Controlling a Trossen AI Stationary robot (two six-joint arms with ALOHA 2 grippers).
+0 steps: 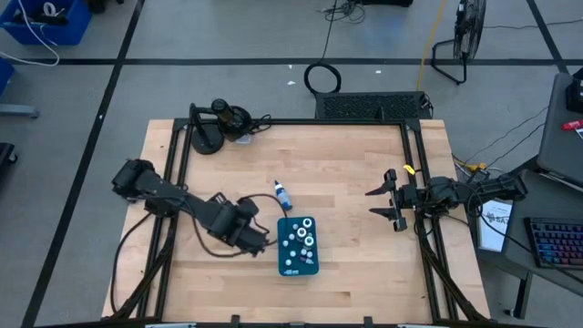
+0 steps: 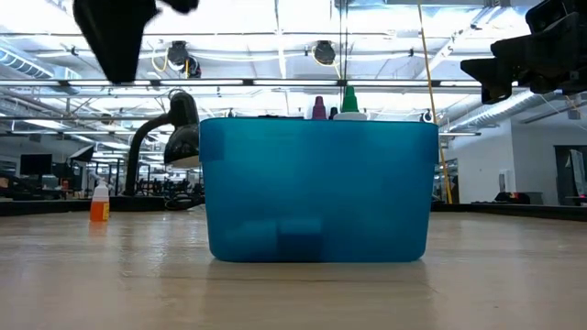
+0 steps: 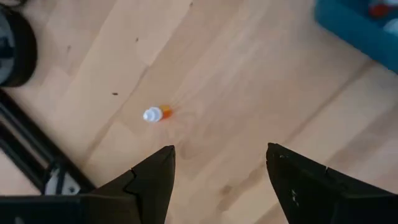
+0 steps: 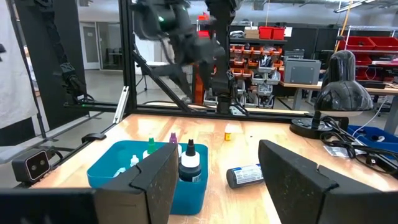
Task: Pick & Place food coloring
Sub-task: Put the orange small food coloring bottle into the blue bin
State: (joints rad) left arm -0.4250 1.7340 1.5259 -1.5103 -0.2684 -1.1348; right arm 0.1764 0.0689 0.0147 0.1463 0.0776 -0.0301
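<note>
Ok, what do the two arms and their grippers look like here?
Both arms are black, built of jointed segments. The left arm has a loose black cable looping beside its wrist. The left gripper and right gripper each end in two dark, wedge-shaped fingers. A yellow tag sits near the right arm.

1. the high view is evenly and softly lit from above; the wooden table (image 1: 346, 182) reads bright, and shadows beside the teal tray (image 1: 298, 246) are faint and short.
2. in the low view, ceiling light strips (image 2: 275, 55) above the tray (image 2: 316, 192) glare white, so the arm shapes near them go to black silhouettes.
3. the tray's near wall looks soft and hazy, and the table in front of it is blurred.
4. the left wrist view is bright but soft; the small orange bottle (image 3: 155, 114) is smeared and casts almost no shadow.
5. the right wrist view shows the near fingers (image 4: 155, 180) dark and unfocused, the room beyond the tray (image 4: 106, 171) sharper.
</note>
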